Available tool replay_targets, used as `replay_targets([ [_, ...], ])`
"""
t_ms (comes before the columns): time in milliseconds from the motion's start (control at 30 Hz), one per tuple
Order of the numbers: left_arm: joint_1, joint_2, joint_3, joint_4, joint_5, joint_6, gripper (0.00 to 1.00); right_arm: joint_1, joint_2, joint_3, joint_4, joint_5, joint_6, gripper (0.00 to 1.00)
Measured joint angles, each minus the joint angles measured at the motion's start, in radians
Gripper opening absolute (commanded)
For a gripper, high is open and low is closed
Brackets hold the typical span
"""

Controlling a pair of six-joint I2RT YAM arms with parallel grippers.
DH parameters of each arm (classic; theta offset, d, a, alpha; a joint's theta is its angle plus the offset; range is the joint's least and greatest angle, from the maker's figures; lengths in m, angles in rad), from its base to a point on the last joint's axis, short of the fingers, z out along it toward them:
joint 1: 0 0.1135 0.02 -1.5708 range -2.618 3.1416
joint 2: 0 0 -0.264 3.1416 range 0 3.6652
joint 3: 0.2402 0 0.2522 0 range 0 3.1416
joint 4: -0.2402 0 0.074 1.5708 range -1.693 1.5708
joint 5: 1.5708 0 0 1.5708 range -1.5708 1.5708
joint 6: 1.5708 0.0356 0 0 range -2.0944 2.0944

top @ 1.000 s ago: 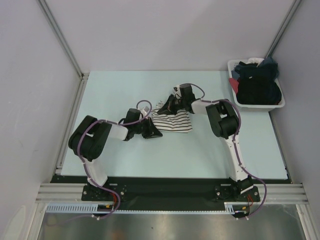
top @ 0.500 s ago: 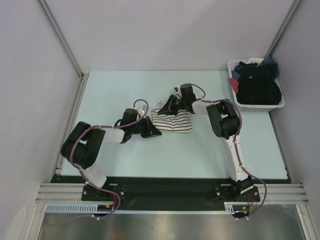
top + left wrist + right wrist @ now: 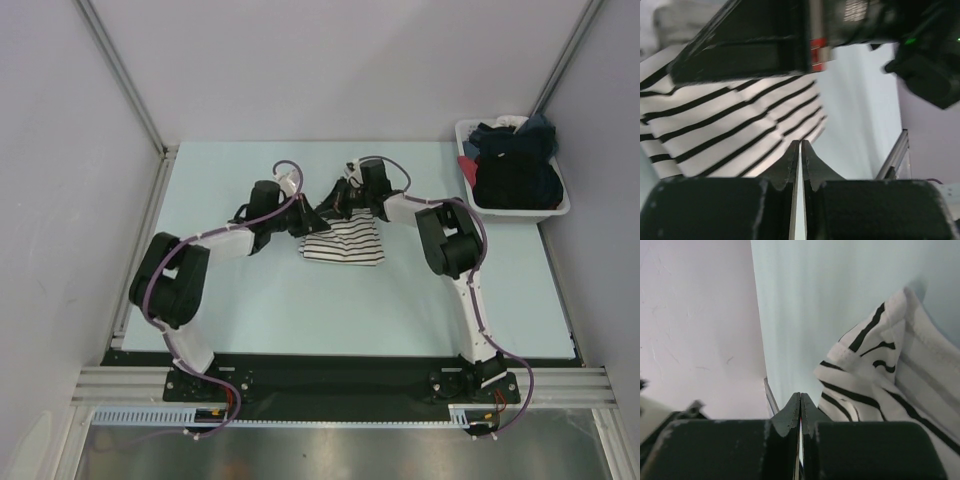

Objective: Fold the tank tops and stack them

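From overhead, the pale table fills the cell. A white basket heaped with dark garments sits at its far right corner; whether the plain black top is among them cannot be told. The striped tank top lies in a compact folded shape near the table's middle, well apart from the basket. Both arms reach inward and meet at its far edge, the left gripper at the far left corner and the right gripper just beside it. From this height neither claw's opening can be read.

The wrist cameras supply that detail. On the left wrist, the two fingers are pressed together with only a hairline between them. Black-on-white stripes spread just beyond the tips, and the other arm's dark housing hangs overhead. On the right wrist, the fingers are likewise closed tip to tip. A raised, rumpled corner of the striped cloth stands just to one side of them and a white wall lies beyond. No cloth shows between either pair of tips.

A red patch and a green light mark the housing in the left wrist view, with any lettering too blurred to read.
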Motion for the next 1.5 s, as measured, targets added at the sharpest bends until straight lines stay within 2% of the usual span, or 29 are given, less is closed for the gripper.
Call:
replay_targets([
  [133, 0.013, 0.105, -0.07, 0.043, 0.009, -0.01, 0.06, 0.0, 0.053, 0.026, 0.017, -0.006, 0.012, 0.02],
  [267, 0.016, 0.128, -0.193, 0.1, 0.028, -0.043, 0.05, 0.0, 0.1, 0.026, 0.018, -0.008, 0.018, 0.02],
  [467, 0.016, 0.128, -0.204, 0.12, 0.034, -0.092, 0.02, 0.0, 0.114, 0.032, 0.016, -0.005, 0.021, 0.03],
  [533, 0.016, 0.128, -0.204, 0.119, 0.034, -0.104, 0.05, -0.002, 0.114, 0.035, 0.012, -0.001, 0.019, 0.04],
  [600, 0.016, 0.128, -0.204, 0.119, 0.034, -0.118, 0.07, -0.003, 0.114, 0.043, 0.002, 0.002, 0.017, 0.11],
  [633, 0.016, 0.127, -0.204, 0.12, 0.034, -0.119, 0.11, -0.003, 0.114, 0.048, -0.002, 0.002, 0.018, 0.15],
  [667, 0.016, 0.127, -0.204, 0.119, 0.034, -0.119, 0.13, -0.003, 0.114, 0.053, -0.002, 0.002, 0.016, 0.24],
  [700, 0.016, 0.124, -0.204, 0.115, 0.034, -0.118, 0.16, -0.004, 0.114, 0.057, -0.003, 0.002, 0.017, 0.28],
  [767, 0.016, 0.105, -0.204, 0.089, 0.031, -0.112, 0.3, -0.006, 0.112, 0.065, -0.002, 0.002, 0.011, 0.39],
  [800, 0.016, 0.089, -0.204, 0.071, 0.028, -0.105, 0.36, -0.008, 0.109, 0.066, -0.006, 0.001, 0.006, 0.41],
  [833, 0.016, 0.067, -0.204, 0.048, 0.023, -0.095, 0.48, -0.01, 0.101, 0.066, -0.014, 0.0, -0.006, 0.42],
  [900, 0.016, 0.007, -0.204, -0.001, -0.004, -0.069, 0.57, -0.014, 0.073, 0.066, -0.046, 0.003, -0.034, 0.45],
  [933, 0.016, -0.028, -0.203, -0.034, -0.021, -0.055, 0.69, -0.018, 0.053, 0.066, -0.063, 0.006, -0.053, 0.46],
  [1033, 0.016, -0.124, -0.178, -0.122, -0.081, -0.014, 0.8, -0.032, -0.028, 0.054, -0.118, 0.018, -0.106, 0.54],
  [1133, 0.016, -0.188, -0.118, -0.206, -0.154, 0.032, 0.81, -0.058, -0.15, 0.024, -0.189, 0.051, -0.188, 0.56],
  [1267, 0.016, -0.189, 0.0, -0.298, -0.263, 0.089, 0.8, -0.092, -0.283, 0.007, -0.298, 0.126, -0.293, 0.49],
  [1500, 0.016, -0.014, 0.199, -0.43, -0.405, 0.169, 0.71, -0.127, -0.356, -0.001, -0.506, 0.35, -0.461, 0.47],
])
